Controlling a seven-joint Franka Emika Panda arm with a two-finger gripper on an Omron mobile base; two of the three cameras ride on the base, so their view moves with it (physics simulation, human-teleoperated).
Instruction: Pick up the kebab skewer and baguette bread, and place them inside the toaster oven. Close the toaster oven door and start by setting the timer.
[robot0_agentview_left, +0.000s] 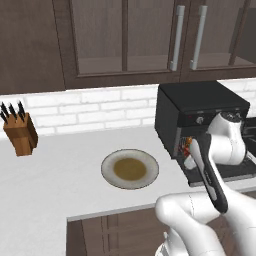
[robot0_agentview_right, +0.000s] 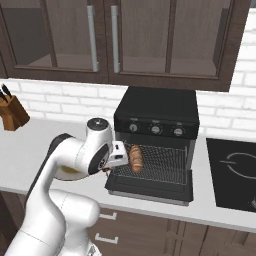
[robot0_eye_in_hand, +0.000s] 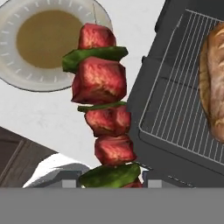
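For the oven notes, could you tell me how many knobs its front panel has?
3, in a row along the toaster oven's panel above the rack: left knob, middle knob, right knob.

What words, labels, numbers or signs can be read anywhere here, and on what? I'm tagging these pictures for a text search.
Nothing readable: no words, brands or numbers.
Toaster oven: faint pale marks above its three knobs, too small to read.
Cooktop: white ring outlines only, no text.
Plate, knife block, kebab skewer, baguette bread: unmarked.

Glossy white rounded arm (robot0_agentview_left: 200, 220), dark joints, black trim
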